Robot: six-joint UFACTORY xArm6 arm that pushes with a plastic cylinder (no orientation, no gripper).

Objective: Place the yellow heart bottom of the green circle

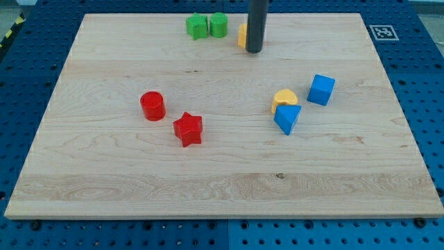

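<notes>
The green circle [218, 24] stands near the view's top edge, with another green block [196, 26] touching its left side. The yellow heart [284, 98] lies right of centre, touching the blue triangle [287, 119] just below it. My tip [254, 51] rests on the board to the lower right of the green circle, far above the yellow heart. A second yellow block [242, 35] peeks out from behind the rod's left side, and its shape is hidden.
A blue cube [320, 89] sits right of the yellow heart. A red cylinder [152, 105] and a red star [187, 128] lie left of centre. The wooden board [222, 187] sits on a blue perforated table.
</notes>
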